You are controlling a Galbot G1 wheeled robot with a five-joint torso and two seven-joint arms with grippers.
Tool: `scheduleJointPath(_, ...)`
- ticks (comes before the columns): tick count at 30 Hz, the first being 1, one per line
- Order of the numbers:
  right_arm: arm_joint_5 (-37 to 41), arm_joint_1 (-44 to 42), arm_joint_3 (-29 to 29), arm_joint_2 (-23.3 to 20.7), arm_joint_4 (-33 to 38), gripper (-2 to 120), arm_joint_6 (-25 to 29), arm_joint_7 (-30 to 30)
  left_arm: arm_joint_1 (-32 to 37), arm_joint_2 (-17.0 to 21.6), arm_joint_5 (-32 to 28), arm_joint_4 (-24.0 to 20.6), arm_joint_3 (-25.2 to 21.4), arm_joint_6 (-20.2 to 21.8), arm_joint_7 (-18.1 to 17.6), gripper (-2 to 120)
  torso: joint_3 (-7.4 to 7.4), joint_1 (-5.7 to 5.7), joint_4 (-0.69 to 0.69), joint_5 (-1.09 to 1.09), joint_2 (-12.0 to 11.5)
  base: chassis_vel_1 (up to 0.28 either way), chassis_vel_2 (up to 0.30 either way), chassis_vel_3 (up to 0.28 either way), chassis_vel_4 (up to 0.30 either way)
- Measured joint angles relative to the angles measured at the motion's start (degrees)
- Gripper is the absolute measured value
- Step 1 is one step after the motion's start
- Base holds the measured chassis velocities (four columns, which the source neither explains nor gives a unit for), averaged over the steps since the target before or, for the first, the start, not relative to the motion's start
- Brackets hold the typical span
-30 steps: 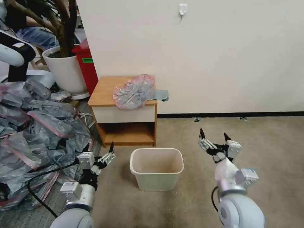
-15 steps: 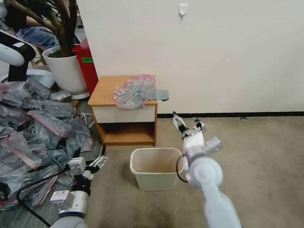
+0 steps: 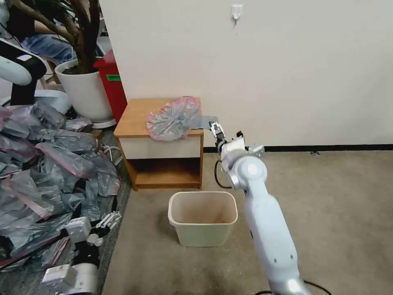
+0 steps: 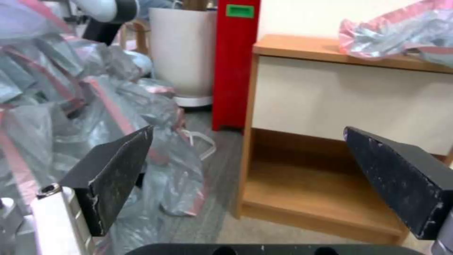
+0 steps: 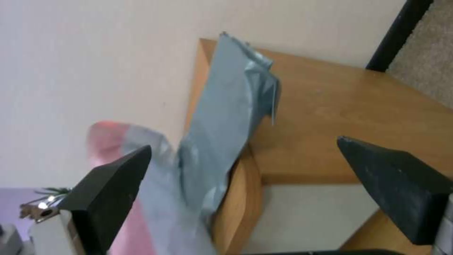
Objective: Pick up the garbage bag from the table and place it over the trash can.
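The garbage bag (image 3: 174, 118) lies crumpled on the table (image 3: 131, 119), its grey tail hanging over the table's right edge. My right gripper (image 3: 226, 131) is open just right of that tail, at table-top height. In the right wrist view the grey tail of the bag (image 5: 231, 106) stands between the fingers of my right gripper (image 5: 243, 144), untouched, above the table top (image 5: 339, 117). The trash can (image 3: 202, 235) stands upright on the carpet in front of the table. My left gripper (image 3: 98, 225) hangs open low at the left; in its wrist view the left gripper (image 4: 248, 130) faces the table (image 4: 302, 53).
A big heap of grey-and-pink bags (image 3: 45, 164) covers the floor at the left. Behind it stand a white plant pot (image 3: 84, 92) and a red box (image 3: 110, 84). The wall runs right behind the table. Bare carpet (image 3: 327, 196) spreads to the right.
My right arm swung up and to the left, from beside the trash can to the table's right edge by the bag's tail. My left arm moved further left.
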Motion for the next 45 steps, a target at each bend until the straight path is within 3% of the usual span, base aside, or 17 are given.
scheduleJointPath(10, 0.0, 5.7, -0.1, 0.0, -9.3, 100, 0.5, -2.9, 1.0, -1.8, 0.9, -0.3, -1.6, -0.8, 0.0, 100, 0.0, 0.0, 0.0, 0.0, 0.0, 0.0, 0.0, 0.0, 0.0)
scheduleJointPath(23, 0.0, 10.2, -0.2, 0.1, -14.7, 99, -0.2, -4.0, 1.3, -2.1, 1.0, -0.4, -3.4, -0.9, -0.1, 100, -0.01, 0.0, 0.0, 0.0, 0.0, 0.0, 0.0, 0.0, 0.0)
scheduleJointPath(29, 0.0, 10.5, -0.3, 0.1, -16.3, 92, -0.7, -4.3, 1.4, -2.6, 1.8, -0.4, -3.6, -1.1, -0.2, 100, -0.01, 0.0, 0.0, 0.0, 0.0, 0.0, 0.0, 0.0, 0.0)
scheduleJointPath(37, -0.3, 10.6, -0.3, 0.0, -17.2, 69, -0.9, -4.9, 1.5, -2.8, 2.2, -0.2, -3.6, -1.2, -0.2, 100, -0.01, 0.0, 0.0, 0.0, 0.0, 0.0, 0.0, 0.0, 0.0)
scheduleJointPath(45, -0.6, 10.9, -0.2, 0.0, -17.6, 34, -1.0, -5.6, 1.6, -3.0, 2.9, 0.0, -3.5, -1.4, -1.6, 100, -0.01, 0.0, 0.0, 0.0, 0.0, 0.0, 0.0, 0.0, 0.0)
